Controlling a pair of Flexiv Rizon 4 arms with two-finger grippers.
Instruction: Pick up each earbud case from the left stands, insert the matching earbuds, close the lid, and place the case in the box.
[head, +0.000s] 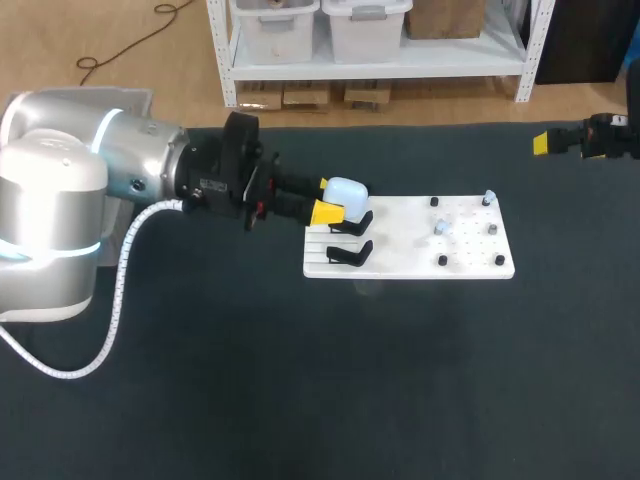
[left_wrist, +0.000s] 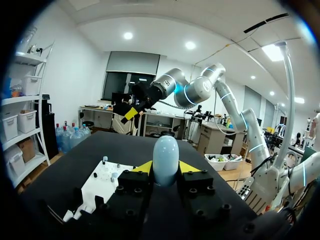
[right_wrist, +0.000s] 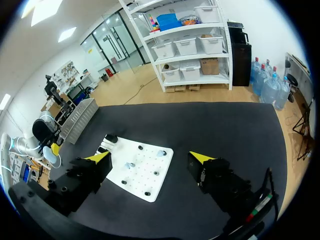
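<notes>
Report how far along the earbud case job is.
Done: nothing visibly finished. In hand: the left pincer is shut on the pale case at the stands. Left: the earbuds sit on the white board, so inserting, closing and boxing remain. The right pincer is open, away from the board.

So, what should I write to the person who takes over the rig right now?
Left gripper: shut on the pale blue egg-shaped earbud case, at the upper black stand.
Right gripper: open, empty, near the right edge of the table.
Lower black stand: empty. Two small pale earbuds seem to sit on the white pegboard.
Done: case gripped. Left: insert earbuds, close lid, box it; grey box at the left end of the table.
</notes>
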